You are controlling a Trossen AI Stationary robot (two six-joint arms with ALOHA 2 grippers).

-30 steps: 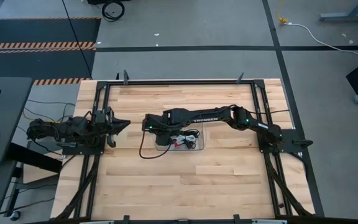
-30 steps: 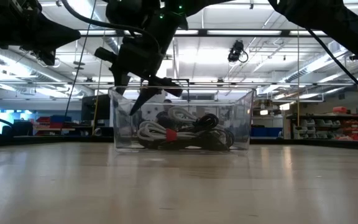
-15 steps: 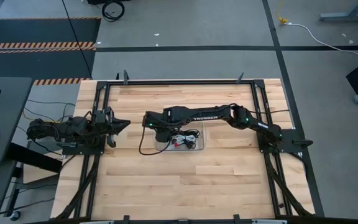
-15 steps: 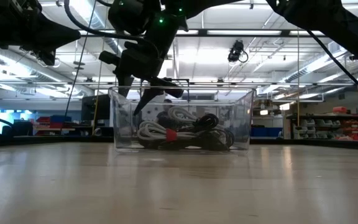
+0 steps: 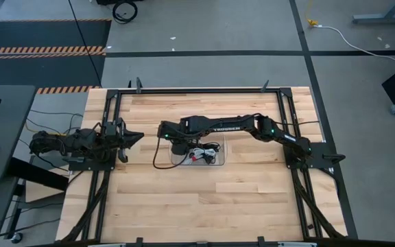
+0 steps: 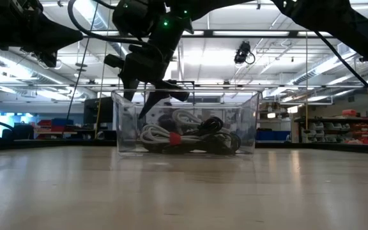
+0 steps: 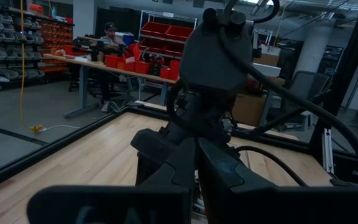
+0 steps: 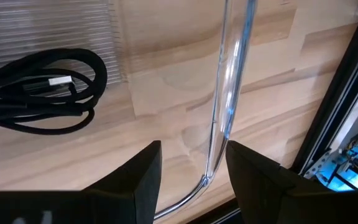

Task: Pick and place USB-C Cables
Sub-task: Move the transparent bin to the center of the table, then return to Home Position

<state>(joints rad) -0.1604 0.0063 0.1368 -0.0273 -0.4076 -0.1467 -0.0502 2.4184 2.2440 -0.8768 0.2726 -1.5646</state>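
A clear plastic box (image 5: 216, 158) stands mid-table and holds several coiled USB-C cables (image 6: 190, 134), black and white, one with a red band (image 6: 174, 137). My right gripper (image 5: 177, 146) is open over the box's left end. In the right wrist view (image 8: 191, 180) its fingers stand on either side of the box's clear wall (image 8: 225, 112), and a black cable bundle (image 8: 36, 93) lies on the box floor on the inner side. In the low view (image 6: 158, 102) one finger dips below the rim. My left gripper (image 5: 136, 136) waits shut at the table's left side.
A black wire (image 5: 158, 163) from the right arm hangs in a loop left of the box. Black frame rails (image 5: 197, 90) run along the table's edges. Bare wood shows in front of the box (image 5: 204, 206). A person sits at a bench far behind (image 7: 109, 38).
My right gripper has shifted a little toward the table's far edge over the box's left end, still open. The cables and the box have stayed where they were.
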